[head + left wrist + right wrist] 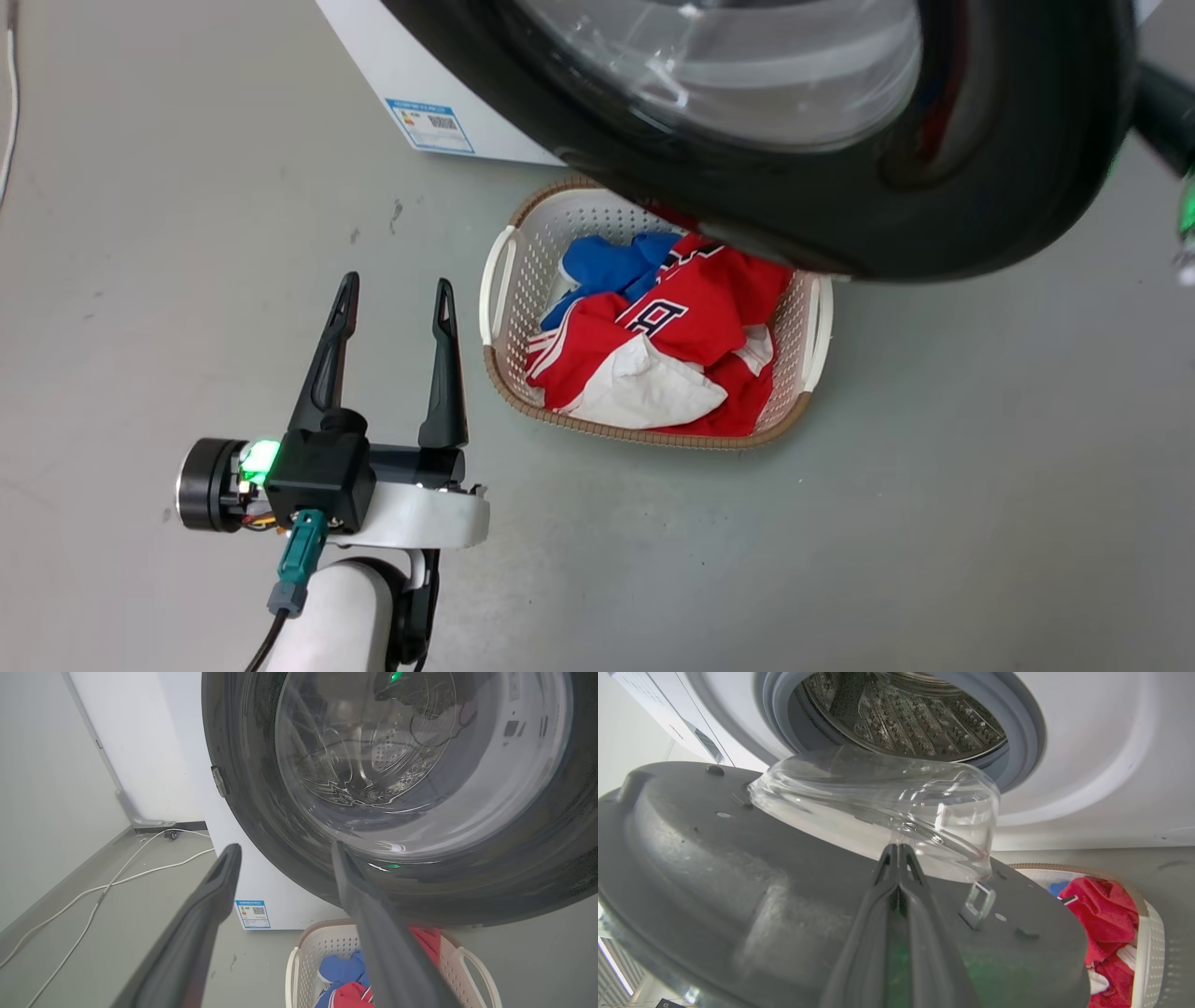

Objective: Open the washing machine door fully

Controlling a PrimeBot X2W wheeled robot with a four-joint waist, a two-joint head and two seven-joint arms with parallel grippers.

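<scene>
The washing machine door [990,187], the large round one with the glossy black rim and the clear domed glass centre: where does it stand?
— Open, swung out from the white washing machine [373,56]. In the head view it hangs above the far end of a cream perforated plastic laundry basket [644,434] with a brown rim and hides that end. In the right wrist view its grey inner face is turned to the camera. Behind it the perforated steel drum [906,714] lies bare inside its grey rubber ring [1020,732].
— What is in the basket?
— A heap of red, white and blue clothes [691,327]. The basket stands on the grey floor [980,513], just in front of the machine.
— The right gripper?
— The right gripper [899,848] has its two dark fingers pressed together, with nothing seen between them. The tips lie at the foot of the glass bowl on the door's inner face, near a small metal latch hook [978,903]. Whether they touch the door I cannot tell.
— And the left gripper?
— The left gripper [397,282] hangs above the floor to the left of the basket, fingers spread apart, holding nothing, well apart from the door. Its wrist view looks up at the door's outer face, and a white cable [117,879] runs over the floor beside the machine.
</scene>
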